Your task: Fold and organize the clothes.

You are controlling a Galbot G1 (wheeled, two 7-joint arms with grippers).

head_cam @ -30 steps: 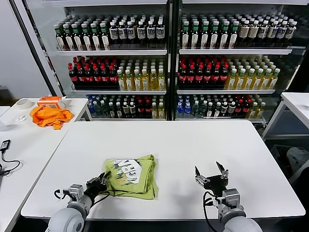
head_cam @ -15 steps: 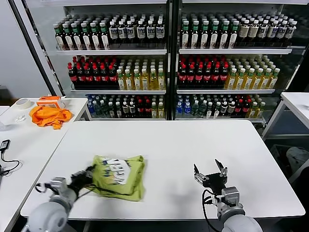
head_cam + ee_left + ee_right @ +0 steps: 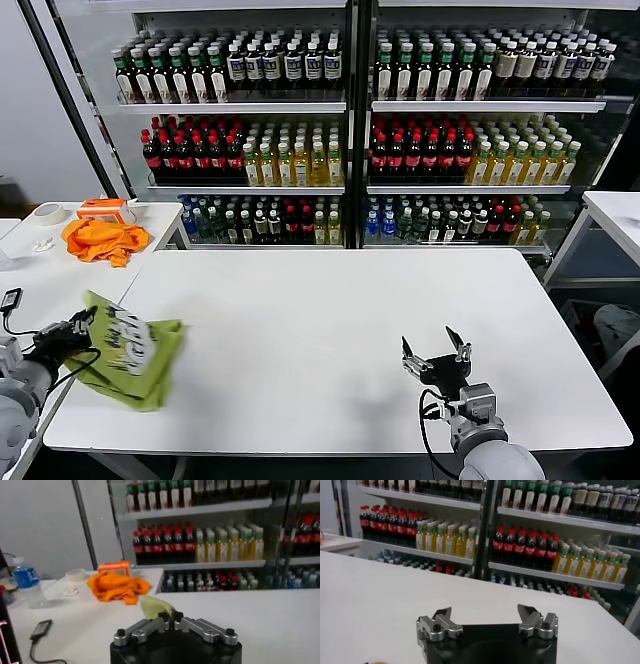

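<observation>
The left gripper (image 3: pixel 82 325) is clamped on the folded lime T-shirt (image 3: pixel 130 349), which hangs over the left edge of the white table (image 3: pixel 340 330), white print facing up. The right gripper (image 3: pixel 436 358) hovers above the table's near right area, jaws apart. An orange cloth (image 3: pixel 103 240) lies on the side table (image 3: pixel 40 285).

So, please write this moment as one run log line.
left gripper: shut on T-shirt, at table's left edge | right gripper: open, idle
</observation>
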